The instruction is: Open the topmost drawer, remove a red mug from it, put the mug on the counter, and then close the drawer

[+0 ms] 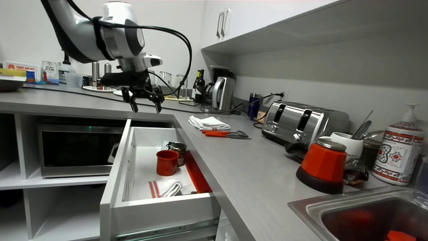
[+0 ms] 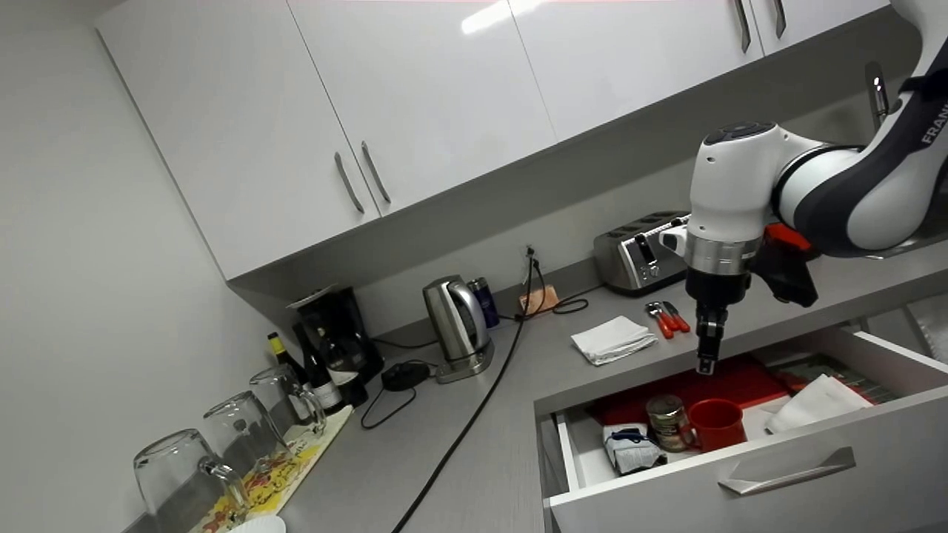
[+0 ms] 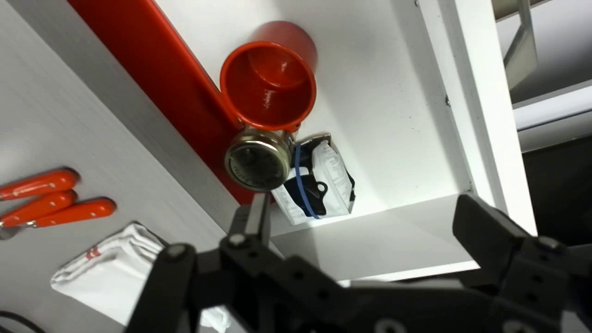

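A: How does the red mug (image 1: pixel 167 163) look?

B: Plain and glossy, a short cylinder standing upright, mouth upward, with one handle at its side.

A: And where is it?

B: In the topmost drawer (image 1: pixel 164 214), which is pulled out from beneath the counter (image 1: pixel 240 187). It stands on the drawer's white floor.

A: What crowds it?

B: A lidded jar (image 3: pixel 257 162) stands just beside it, on the handle side; whether the two touch cannot be told. A packet (image 3: pixel 335 180) crossed by a blue strip sits next to the jar. A long red piece (image 3: pixel 152 69) lies near the mug, along the drawer's counter side, and a striped cloth (image 1: pixel 167 188) lies on the side of the mug away from the jar.

A: The gripper (image 1: pixel 146 111)?

B: It hangs above the drawer, well apart from the mug, its jaws spread wide.

A: What takes up room on the counter?

B: Near the drawer, a folded cloth (image 1: pixel 209 123) and, just beside it, utensils (image 1: pixel 219 134) with orange-red handles. A shiny toaster (image 1: pixel 297 125) stands farther back. Near the sink (image 1: pixel 300 207) is a cone-shaped item (image 1: pixel 324 164), orange-red with a dark base.
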Robot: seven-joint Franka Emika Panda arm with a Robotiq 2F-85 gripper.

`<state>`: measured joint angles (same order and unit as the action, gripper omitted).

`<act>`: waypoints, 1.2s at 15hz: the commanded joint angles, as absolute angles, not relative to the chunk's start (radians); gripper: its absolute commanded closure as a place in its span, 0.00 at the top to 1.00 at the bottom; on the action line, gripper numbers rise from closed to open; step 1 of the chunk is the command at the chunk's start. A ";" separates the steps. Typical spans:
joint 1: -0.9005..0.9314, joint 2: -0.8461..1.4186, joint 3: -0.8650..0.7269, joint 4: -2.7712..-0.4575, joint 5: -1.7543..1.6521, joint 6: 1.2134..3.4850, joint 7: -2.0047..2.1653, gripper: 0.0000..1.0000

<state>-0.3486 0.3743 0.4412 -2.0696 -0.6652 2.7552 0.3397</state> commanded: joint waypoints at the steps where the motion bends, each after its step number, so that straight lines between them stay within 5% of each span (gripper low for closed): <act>1: -0.147 0.405 0.232 -2.021 -0.511 2.729 0.273 1.00; 7: 0.030 0.481 0.046 -1.971 -0.336 2.708 0.223 1.00; 18: 0.070 0.644 -0.025 -1.814 -0.225 2.641 0.178 1.00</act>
